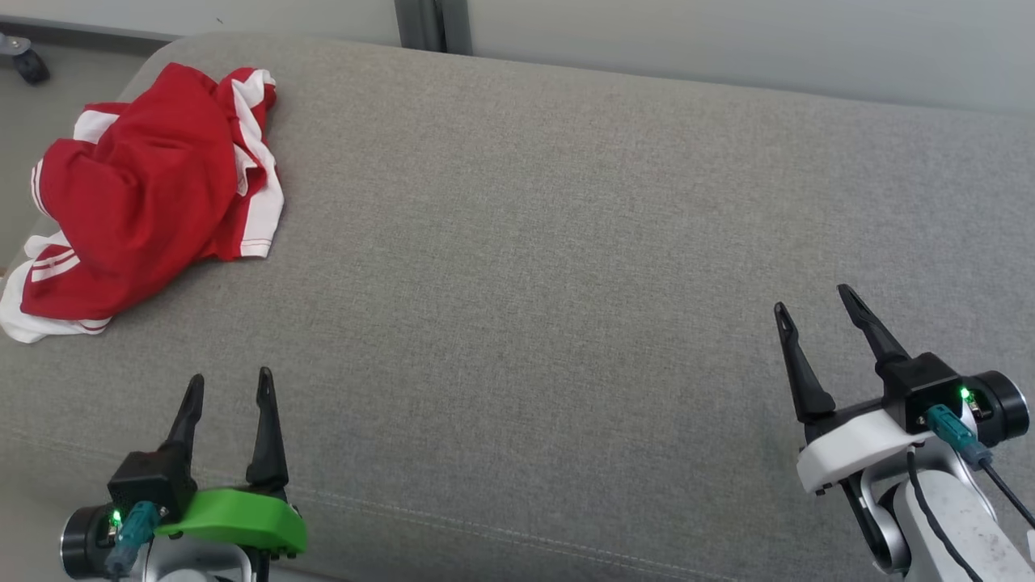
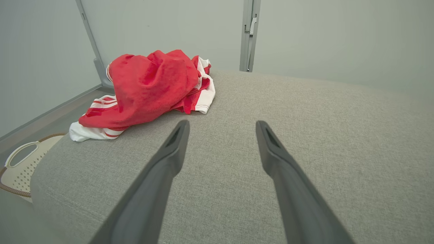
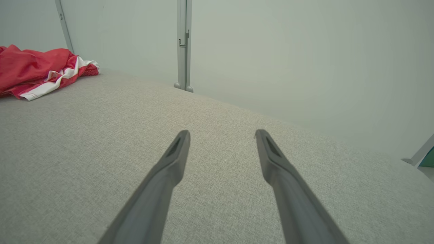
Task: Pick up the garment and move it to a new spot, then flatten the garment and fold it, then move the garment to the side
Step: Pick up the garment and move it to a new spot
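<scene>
Both of my claws were found released, with nothing between their fingers: my left gripper (image 1: 230,376) stood over the near left part of the grey cushion (image 1: 525,242) and my right gripper (image 1: 813,297) over its near right part. The garment (image 1: 154,194) lay crumpled in a heap at the cushion's far left corner, red cloth uppermost, white striped sleeves showing, one white end reaching the left edge, well apart from both claws. A pale perforated basket (image 2: 20,166) sat on the floor beyond that left edge.
</scene>
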`<state>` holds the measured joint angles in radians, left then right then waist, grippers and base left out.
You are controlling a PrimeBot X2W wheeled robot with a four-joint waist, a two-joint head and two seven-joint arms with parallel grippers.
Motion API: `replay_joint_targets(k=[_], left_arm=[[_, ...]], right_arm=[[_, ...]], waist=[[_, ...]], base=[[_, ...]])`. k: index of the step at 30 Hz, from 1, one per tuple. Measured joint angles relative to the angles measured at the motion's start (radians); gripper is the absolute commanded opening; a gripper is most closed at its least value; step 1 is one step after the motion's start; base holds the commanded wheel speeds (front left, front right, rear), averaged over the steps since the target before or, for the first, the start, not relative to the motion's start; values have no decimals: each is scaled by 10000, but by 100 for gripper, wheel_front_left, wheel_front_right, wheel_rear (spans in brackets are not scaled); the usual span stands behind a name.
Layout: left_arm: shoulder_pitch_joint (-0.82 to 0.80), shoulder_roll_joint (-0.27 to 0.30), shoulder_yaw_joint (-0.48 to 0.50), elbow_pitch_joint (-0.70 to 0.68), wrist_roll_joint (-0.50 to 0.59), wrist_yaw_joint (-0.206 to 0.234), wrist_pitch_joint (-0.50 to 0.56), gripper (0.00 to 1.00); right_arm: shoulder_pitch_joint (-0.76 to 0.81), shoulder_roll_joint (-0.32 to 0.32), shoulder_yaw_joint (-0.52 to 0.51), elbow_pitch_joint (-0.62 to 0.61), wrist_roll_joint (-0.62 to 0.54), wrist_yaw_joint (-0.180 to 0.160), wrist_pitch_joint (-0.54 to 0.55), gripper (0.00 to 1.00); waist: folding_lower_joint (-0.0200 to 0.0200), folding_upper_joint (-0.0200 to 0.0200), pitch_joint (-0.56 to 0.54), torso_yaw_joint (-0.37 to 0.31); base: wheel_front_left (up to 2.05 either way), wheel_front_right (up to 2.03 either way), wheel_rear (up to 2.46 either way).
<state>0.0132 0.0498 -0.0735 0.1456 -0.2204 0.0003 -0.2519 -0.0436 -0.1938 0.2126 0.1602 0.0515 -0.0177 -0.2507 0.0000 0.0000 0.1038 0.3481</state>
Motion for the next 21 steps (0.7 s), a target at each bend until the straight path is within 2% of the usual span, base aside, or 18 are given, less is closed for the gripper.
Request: replay_joint_targets(k=[3,14,21], left_arm=[[-290,-38,130,77,-293,15,0,100],[-2069,-192,802,1269,-2092,573,8,100],[-3535,-259,1104,2238,-4111,922,336,100]], right_arm=[[-146,-100,6,-100,-38,44,-2,100],[-984,-493,196,-583,-418,355,-13,100],[-1549,-623,322,-794,-545,529,-13,100]], waist=[[0,0,252,-20],[0,0,1487,-121],[0,0,2311,-391]], base=[[0,0,0],[0,0,0],[0,0,0]])
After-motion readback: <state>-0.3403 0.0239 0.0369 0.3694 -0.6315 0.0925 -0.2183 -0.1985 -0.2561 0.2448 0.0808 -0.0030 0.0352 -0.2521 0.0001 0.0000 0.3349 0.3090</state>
